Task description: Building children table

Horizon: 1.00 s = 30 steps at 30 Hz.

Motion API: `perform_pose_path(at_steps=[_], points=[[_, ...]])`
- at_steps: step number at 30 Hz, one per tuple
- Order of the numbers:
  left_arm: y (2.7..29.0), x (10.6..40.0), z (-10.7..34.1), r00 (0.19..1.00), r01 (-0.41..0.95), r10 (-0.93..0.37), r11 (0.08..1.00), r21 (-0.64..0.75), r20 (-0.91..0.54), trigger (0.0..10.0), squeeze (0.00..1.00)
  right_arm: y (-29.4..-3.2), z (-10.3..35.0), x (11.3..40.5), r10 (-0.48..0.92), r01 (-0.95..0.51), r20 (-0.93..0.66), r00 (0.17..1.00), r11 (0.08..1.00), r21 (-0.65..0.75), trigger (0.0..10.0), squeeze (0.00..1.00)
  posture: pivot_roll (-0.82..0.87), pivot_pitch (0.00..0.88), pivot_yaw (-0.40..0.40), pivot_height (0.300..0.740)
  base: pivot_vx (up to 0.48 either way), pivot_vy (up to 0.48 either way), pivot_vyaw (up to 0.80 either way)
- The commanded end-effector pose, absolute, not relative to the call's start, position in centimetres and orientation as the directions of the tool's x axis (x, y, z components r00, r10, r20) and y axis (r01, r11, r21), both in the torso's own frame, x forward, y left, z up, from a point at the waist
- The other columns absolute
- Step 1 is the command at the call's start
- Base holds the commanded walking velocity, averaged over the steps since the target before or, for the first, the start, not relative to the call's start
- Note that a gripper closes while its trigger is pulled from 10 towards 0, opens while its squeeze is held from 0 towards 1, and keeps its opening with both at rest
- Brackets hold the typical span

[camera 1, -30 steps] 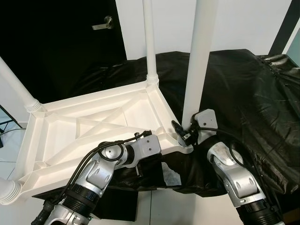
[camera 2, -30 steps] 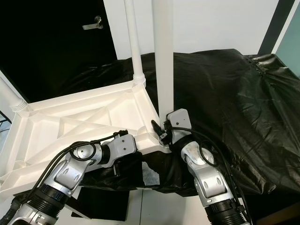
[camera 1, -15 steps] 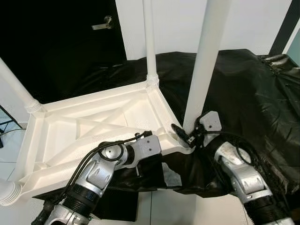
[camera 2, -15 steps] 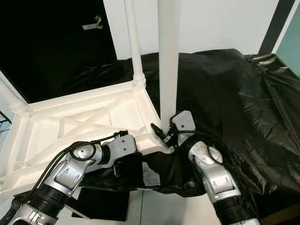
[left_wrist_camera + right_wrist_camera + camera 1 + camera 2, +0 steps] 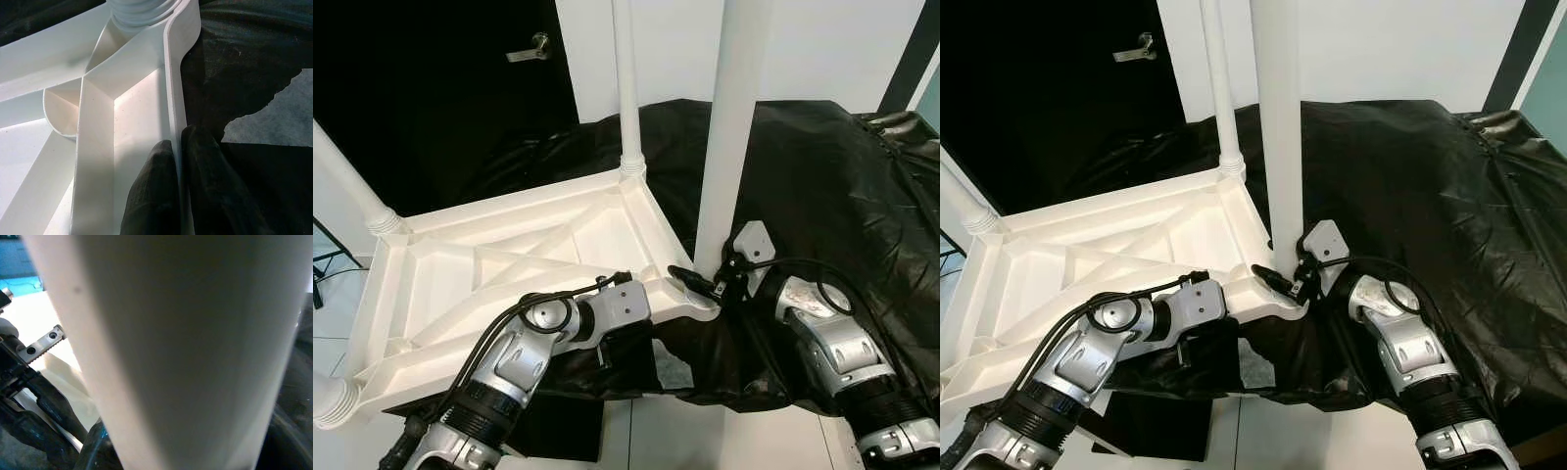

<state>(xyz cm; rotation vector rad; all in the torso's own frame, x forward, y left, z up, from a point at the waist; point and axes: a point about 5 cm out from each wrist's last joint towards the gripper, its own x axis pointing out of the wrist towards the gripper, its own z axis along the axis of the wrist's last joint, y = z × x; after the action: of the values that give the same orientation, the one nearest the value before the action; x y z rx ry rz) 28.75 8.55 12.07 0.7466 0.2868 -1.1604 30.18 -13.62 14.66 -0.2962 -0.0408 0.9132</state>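
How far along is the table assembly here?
Three legs stand in the upside-down white plastic tabletop. In hand: the right gripper holds the fourth white leg at the near corner, and the left gripper pinches the rim. Left: seating that leg and flipping the table.

You are looking at two silver, rounded arms with ribbed black wrist collars, black cables looping over each, and long black fingers (image 5: 156,196) showing a dull, rubbery surface.

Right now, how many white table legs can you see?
4: near-right leg at the right gripper, far-right leg, far-left leg, near-left leg at the picture's edge.
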Motion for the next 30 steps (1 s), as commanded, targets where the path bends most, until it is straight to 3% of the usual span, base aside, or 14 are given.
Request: perform_pose_path(at_steps=[1, 5, 30], points=[[11.6, 30.4, 12.1, 0.592, 0.802, -0.574, 0.346, 0.488, -0.566, 10.0, 0.0, -13.7, 11.3, 29.3, 0.792, -0.821, -0.218, 0.57, 0.561, -0.111, 10.0, 0.0, -0.03, 0.0, 0.082, 0.74, 0.0, 0.0, 0.0], [11.5, 30.5, 12.1, 0.591, 0.802, -0.575, 0.344, 0.489, -0.565, 10.0, 0.0, -14.0, 11.3, 29.7, 0.775, -0.802, -0.216, 0.593, 0.594, -0.071, 10.0, 0.0, -0.03, 0.0, 0.085, 0.74, 0.0, 0.0, 0.0], [11.4, 30.4, 12.0, 0.589, 0.804, -0.578, 0.346, 0.484, -0.565, 10.0, 0.0, -14.3, 11.5, 30.4, 0.795, -0.803, -0.2, 0.573, 0.593, 0.057, 10.0, 0.0, -0.03, 0.0, 0.077, 0.74, 0.0, 0.0, 0.0]])
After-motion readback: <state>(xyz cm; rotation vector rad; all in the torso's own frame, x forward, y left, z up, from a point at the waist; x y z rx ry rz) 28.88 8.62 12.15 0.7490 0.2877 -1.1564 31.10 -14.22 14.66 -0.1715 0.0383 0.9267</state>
